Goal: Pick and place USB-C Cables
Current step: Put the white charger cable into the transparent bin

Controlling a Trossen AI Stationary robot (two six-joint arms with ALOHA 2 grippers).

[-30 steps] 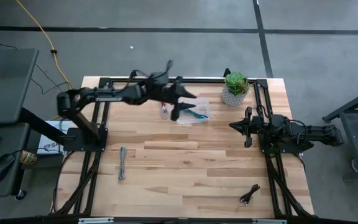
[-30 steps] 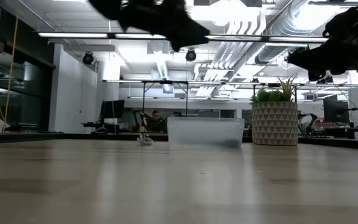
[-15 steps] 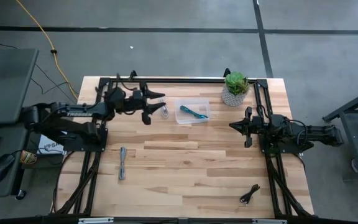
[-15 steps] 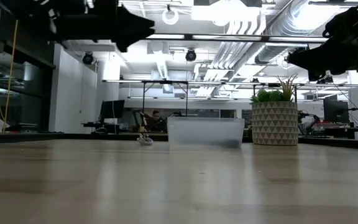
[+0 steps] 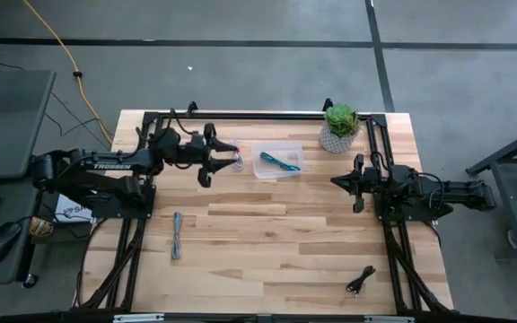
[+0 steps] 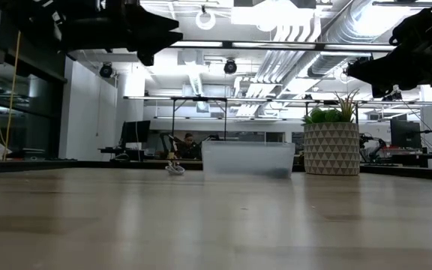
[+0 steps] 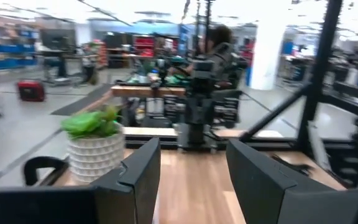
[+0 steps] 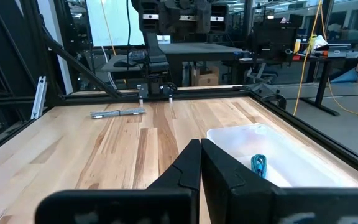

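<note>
My left gripper (image 5: 219, 159) is open and hangs high above the table (image 6: 156, 34), just left of the whitish-grey cable with red bits (image 5: 238, 161), which lies on the wood (image 6: 175, 169). In the left wrist view its fingers (image 7: 193, 165) stand level and apart with nothing between them. A clear bin (image 5: 279, 161) holds a teal cable (image 8: 258, 165). The blue-grey cable (image 5: 177, 236) lies stretched out near the left side. Close to the near right corner lies the black cable (image 5: 360, 281). My right gripper (image 5: 348, 182) waits shut (image 8: 201, 149) at the right side.
A potted plant (image 5: 339, 126) in a patterned white pot stands at the far edge, right of the bin (image 6: 247, 159). Dark arm frames run along the table's left and right sides. Bare wood spreads across the middle and near part. A yellow cord lies on the floor beyond the table.
My left gripper has drawn back from above the clear bin toward the table's left edge, staying high, and now hangs beside the whitish-grey cable. Most of the move came in the first half second. The cables and bin have kept their places.
</note>
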